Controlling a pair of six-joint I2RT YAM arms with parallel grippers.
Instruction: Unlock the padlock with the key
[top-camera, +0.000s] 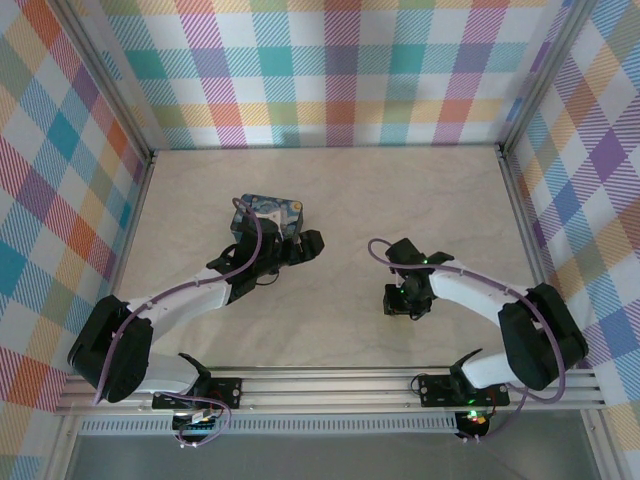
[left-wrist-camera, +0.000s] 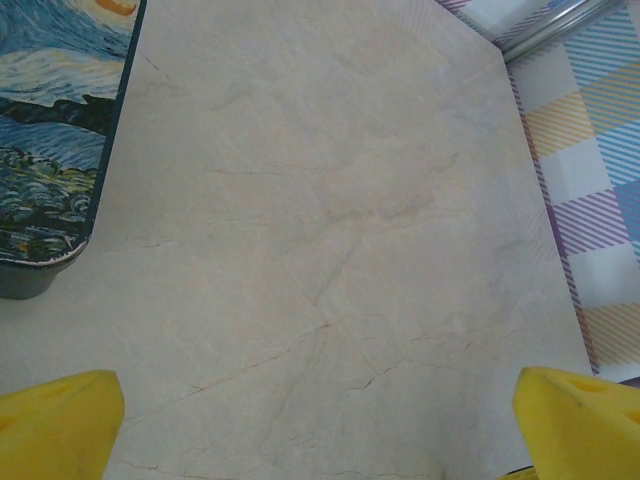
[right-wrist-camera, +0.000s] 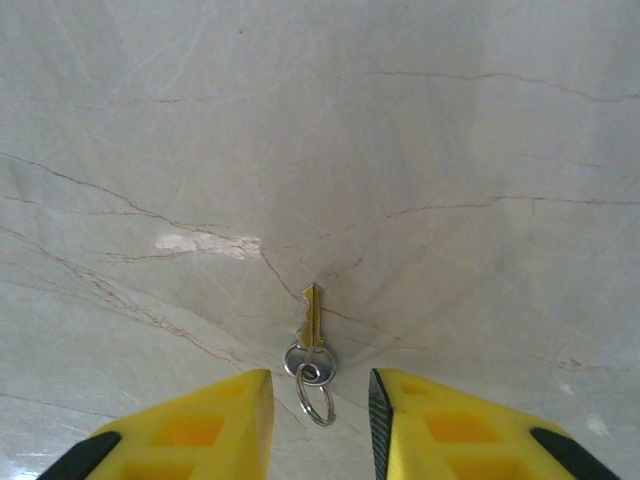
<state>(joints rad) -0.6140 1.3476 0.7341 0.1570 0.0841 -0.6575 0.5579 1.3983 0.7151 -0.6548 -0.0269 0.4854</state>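
The key (right-wrist-camera: 313, 335) is small and brassy, with a round silver head and a thin wire ring. It lies flat on the table, blade pointing away. My right gripper (right-wrist-camera: 320, 400) is open just above the table, one yellow finger (right-wrist-camera: 200, 425) on each side of the key's ring, not touching it. In the top view this gripper (top-camera: 403, 300) points down at centre right. My left gripper (left-wrist-camera: 320, 430) is open wide over bare table, beside the starry-night box (left-wrist-camera: 55, 130). It sits at that box's (top-camera: 268, 213) near right corner. The padlock is hidden.
The marbled tabletop (top-camera: 350, 190) is ringed by checked walls and aluminium posts. The painted box stands left of centre, with the left arm's wrist (top-camera: 300, 245) against its near side. A metal rail (top-camera: 330, 385) runs along the near edge.
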